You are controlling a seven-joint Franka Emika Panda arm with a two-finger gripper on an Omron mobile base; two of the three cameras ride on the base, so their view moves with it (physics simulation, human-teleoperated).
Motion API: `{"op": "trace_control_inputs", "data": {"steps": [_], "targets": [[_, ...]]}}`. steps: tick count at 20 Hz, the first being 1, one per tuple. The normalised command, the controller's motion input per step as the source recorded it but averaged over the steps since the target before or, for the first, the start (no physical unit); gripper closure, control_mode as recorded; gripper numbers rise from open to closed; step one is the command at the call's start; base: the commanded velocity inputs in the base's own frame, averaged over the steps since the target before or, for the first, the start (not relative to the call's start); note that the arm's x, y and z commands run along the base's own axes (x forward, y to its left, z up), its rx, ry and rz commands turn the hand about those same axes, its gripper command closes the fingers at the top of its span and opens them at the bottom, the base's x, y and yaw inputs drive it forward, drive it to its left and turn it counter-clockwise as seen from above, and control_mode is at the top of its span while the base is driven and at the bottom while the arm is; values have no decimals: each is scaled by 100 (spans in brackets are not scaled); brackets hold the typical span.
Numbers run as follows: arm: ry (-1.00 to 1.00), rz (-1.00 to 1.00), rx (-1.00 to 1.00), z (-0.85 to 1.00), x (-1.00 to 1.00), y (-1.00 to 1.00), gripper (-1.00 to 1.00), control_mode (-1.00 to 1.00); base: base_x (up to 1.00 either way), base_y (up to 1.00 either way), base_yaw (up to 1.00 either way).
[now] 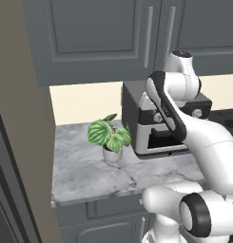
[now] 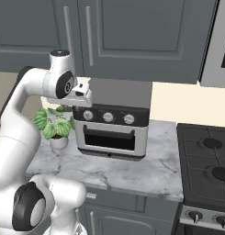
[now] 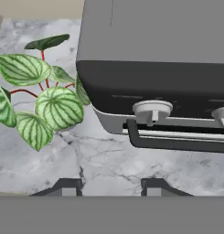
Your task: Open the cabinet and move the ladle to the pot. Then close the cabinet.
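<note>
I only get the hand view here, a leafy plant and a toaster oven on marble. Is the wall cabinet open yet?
Observer: No. Both doors of the large dark grey wall cabinet above the counter are shut.
Operator: Where are its handles?
Observer: Two long vertical silver bar handles stand side by side at the middle seam, above the wrist.
Operator: What's right of the silver and black toaster oven?
Observer: A black stovetop with round burners, set against the counter's right end.
</note>
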Motion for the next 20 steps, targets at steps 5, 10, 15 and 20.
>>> {"op": "trace_control_inputs", "data": {"steps": [5,10,15,20], "targets": [[-6,0,0,0,-13,0,-100,-100,0,0,0],[-19,0,0,0,-30,0,-100,-100,0,0,0],[-22,0,0,0,-35,0,-100,-100,0,0,0],[-22,0,0,13,-27,2,-100,-100,0,0,0]]}}
